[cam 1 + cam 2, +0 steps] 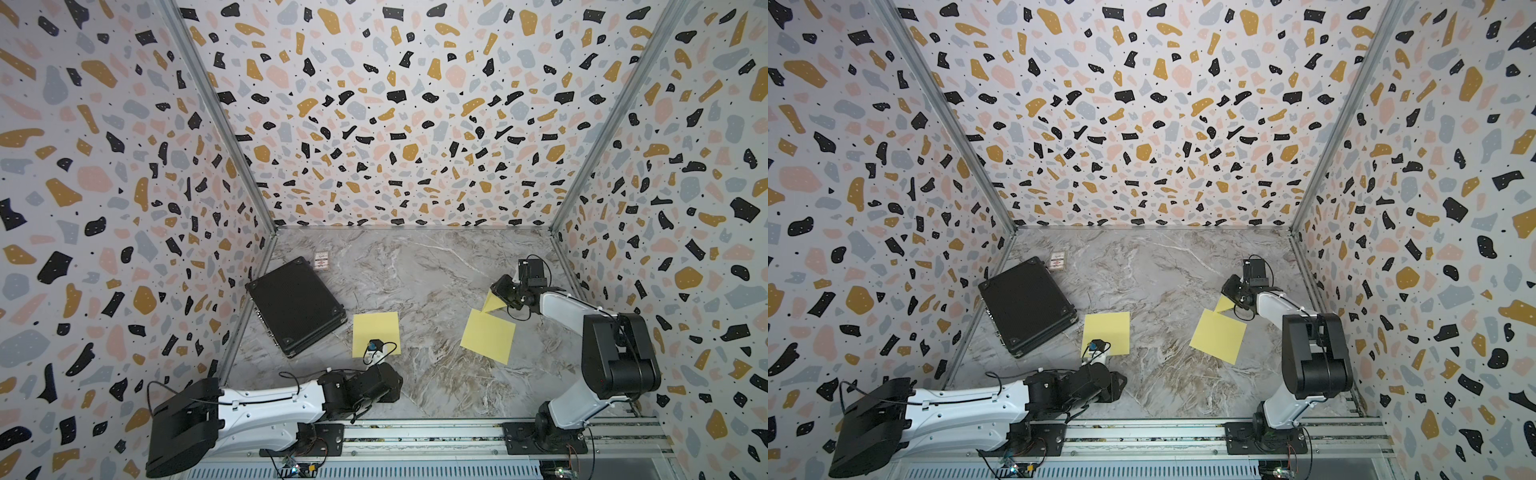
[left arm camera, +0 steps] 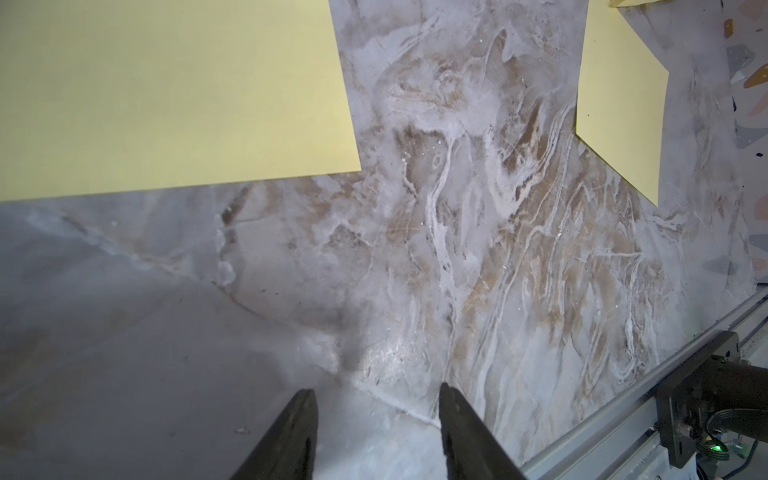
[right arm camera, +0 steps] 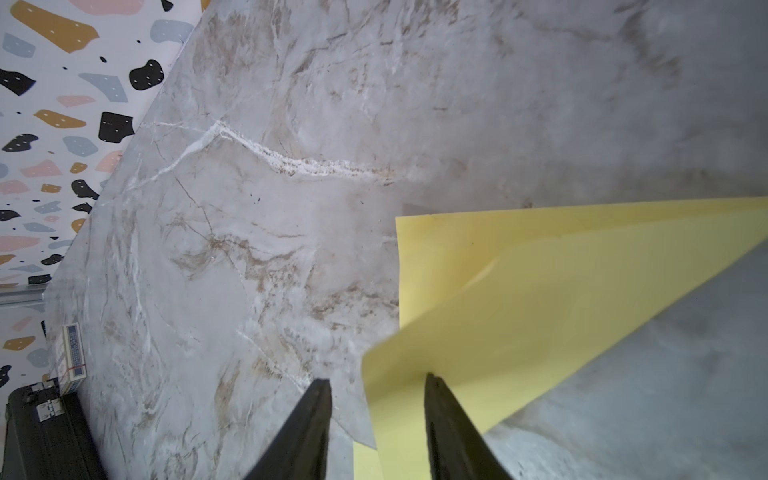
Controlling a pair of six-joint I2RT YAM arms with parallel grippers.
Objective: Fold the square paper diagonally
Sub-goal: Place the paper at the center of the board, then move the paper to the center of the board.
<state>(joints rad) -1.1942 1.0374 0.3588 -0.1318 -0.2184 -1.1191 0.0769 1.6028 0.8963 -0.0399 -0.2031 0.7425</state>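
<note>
Three yellow papers lie on the marble table. A flat square paper [image 1: 376, 330] [image 2: 166, 91] sits left of centre, and a second flat one [image 1: 488, 336] [image 1: 1218, 336] right of centre. A folded paper [image 1: 493, 302] [image 3: 561, 299] lies behind that, its upper flap lifted and curling. My right gripper [image 1: 503, 294] [image 3: 377, 378] hangs over the flap's corner, jaws apart, with the flap's edge running between them, not pinched. My left gripper [image 2: 376, 395] is open over bare table just in front of the left paper, with nothing between its fingers.
A black case [image 1: 296, 305] lies at the left wall with a small card box [image 1: 322, 261] behind it. The aluminium rail [image 1: 415, 432] carrying both arm bases runs along the front. Patterned walls close in the left, back and right sides.
</note>
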